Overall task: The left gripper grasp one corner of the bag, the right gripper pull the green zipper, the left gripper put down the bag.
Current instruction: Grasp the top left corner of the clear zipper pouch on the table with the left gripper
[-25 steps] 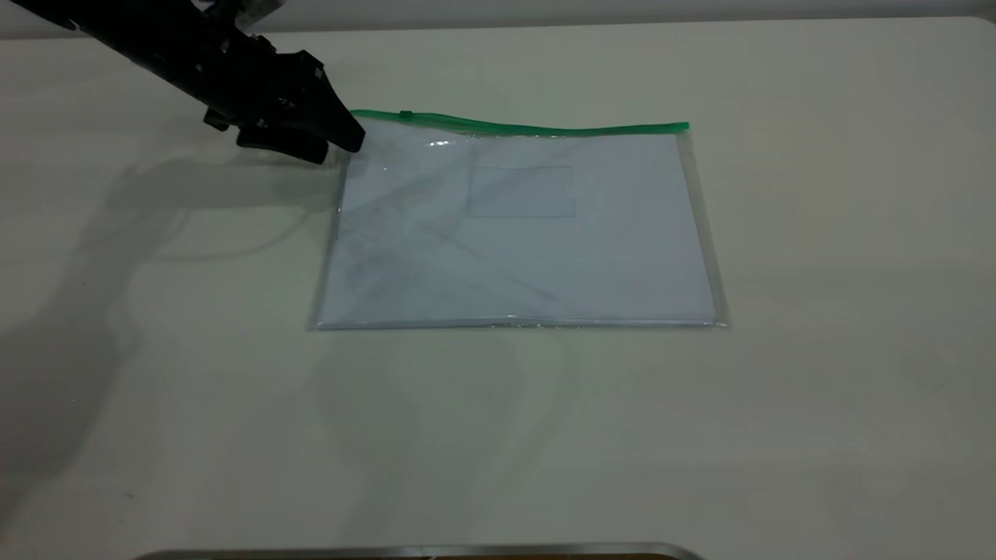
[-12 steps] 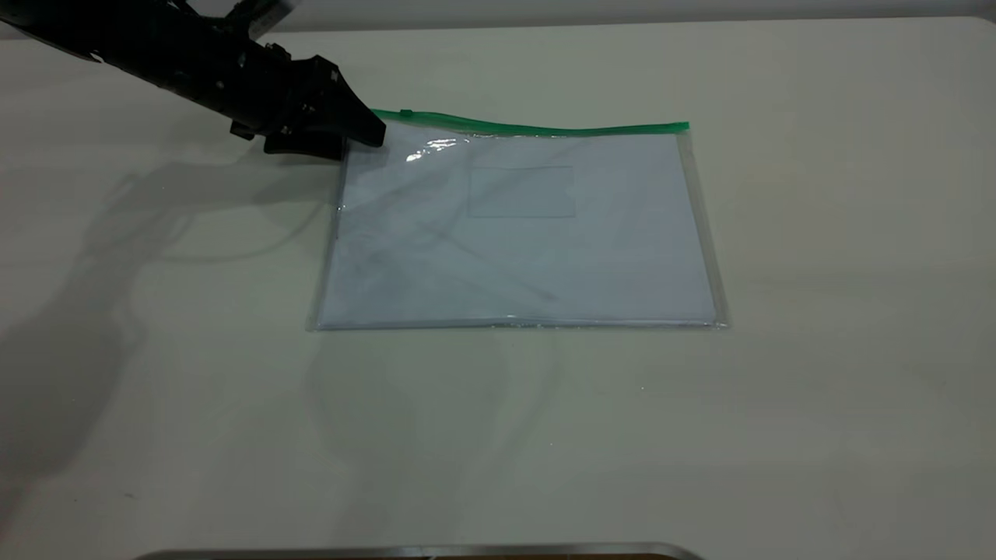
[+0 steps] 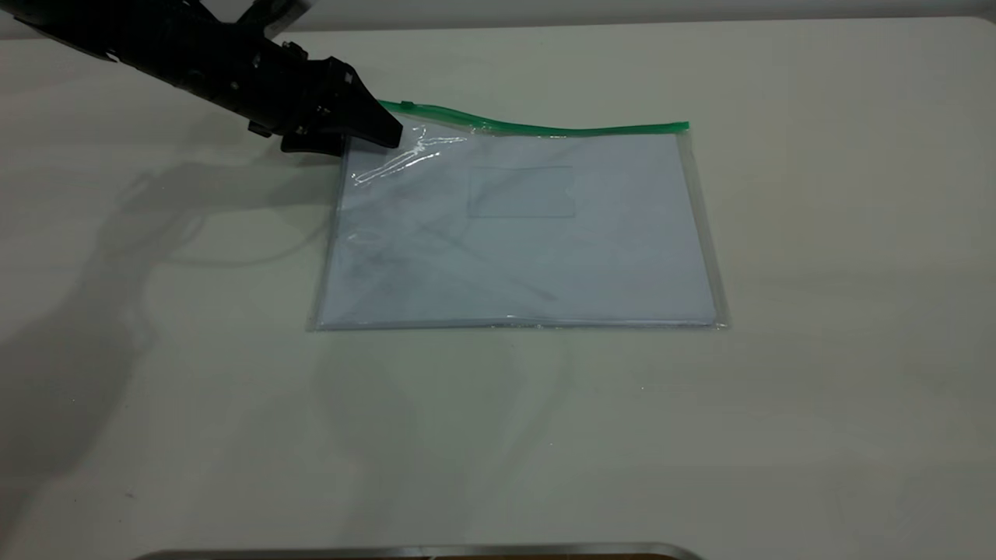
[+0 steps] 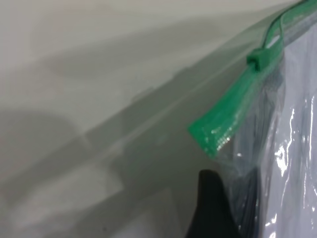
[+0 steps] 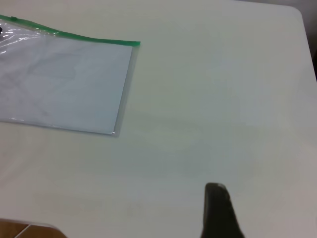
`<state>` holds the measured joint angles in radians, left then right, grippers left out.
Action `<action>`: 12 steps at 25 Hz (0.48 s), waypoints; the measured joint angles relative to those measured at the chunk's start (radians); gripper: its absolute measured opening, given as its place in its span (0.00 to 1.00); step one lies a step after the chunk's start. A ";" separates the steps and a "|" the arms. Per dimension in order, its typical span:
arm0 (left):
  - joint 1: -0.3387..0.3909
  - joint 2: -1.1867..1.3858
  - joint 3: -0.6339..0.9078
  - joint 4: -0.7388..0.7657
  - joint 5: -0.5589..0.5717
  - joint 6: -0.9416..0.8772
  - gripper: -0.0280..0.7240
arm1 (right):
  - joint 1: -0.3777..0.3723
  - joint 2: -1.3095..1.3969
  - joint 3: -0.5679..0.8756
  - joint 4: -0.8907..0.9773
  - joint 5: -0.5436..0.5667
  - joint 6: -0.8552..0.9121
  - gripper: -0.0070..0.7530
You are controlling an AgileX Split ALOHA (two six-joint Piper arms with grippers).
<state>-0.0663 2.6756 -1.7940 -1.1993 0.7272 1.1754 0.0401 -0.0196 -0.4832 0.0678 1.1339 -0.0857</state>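
The bag [image 3: 521,233] lies flat on the pale table, white paper showing through, with a label pocket [image 3: 521,191]. The green zipper [image 3: 545,127] runs along its far edge, and the slider tab [image 3: 406,104] sits near the left end. My left gripper [image 3: 385,132] is open at the bag's far-left corner and presses against it, so the plastic creases there. In the left wrist view my left gripper [image 4: 233,203] presses against the clear plastic [image 4: 297,148] just below the zipper's end [image 4: 218,134]; the slider [image 4: 262,57] is beyond it. My right gripper [image 5: 218,208] hangs over bare table, far from the bag [image 5: 64,84].
A metal rim [image 3: 420,551] runs along the table's near edge. The table's rounded corner [image 5: 297,15] shows in the right wrist view. Bare table surrounds the bag on all sides.
My left gripper has slid right onto the bag's far-left corner. That corner and the zipper's left end have risen, and the plastic there has wrinkled.
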 joint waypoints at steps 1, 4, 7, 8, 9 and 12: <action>-0.001 0.000 0.000 0.000 0.001 0.000 0.80 | 0.000 0.000 0.000 0.000 0.000 0.000 0.67; -0.001 0.000 0.000 0.000 0.001 0.000 0.69 | 0.000 0.000 0.000 0.000 0.000 0.000 0.67; -0.001 0.000 0.000 -0.001 0.001 0.006 0.49 | 0.000 0.000 0.000 0.000 0.000 0.005 0.67; -0.001 0.000 0.000 -0.001 0.000 0.017 0.40 | 0.000 0.000 0.000 0.000 0.000 0.012 0.67; -0.001 0.000 0.000 -0.001 0.000 0.032 0.31 | 0.000 0.000 0.000 0.000 0.000 0.018 0.67; -0.001 0.000 0.000 -0.002 0.001 0.085 0.12 | 0.000 0.000 0.000 0.000 -0.004 0.034 0.67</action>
<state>-0.0671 2.6756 -1.7940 -1.2015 0.7282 1.2599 0.0401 -0.0196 -0.4832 0.0678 1.1297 -0.0520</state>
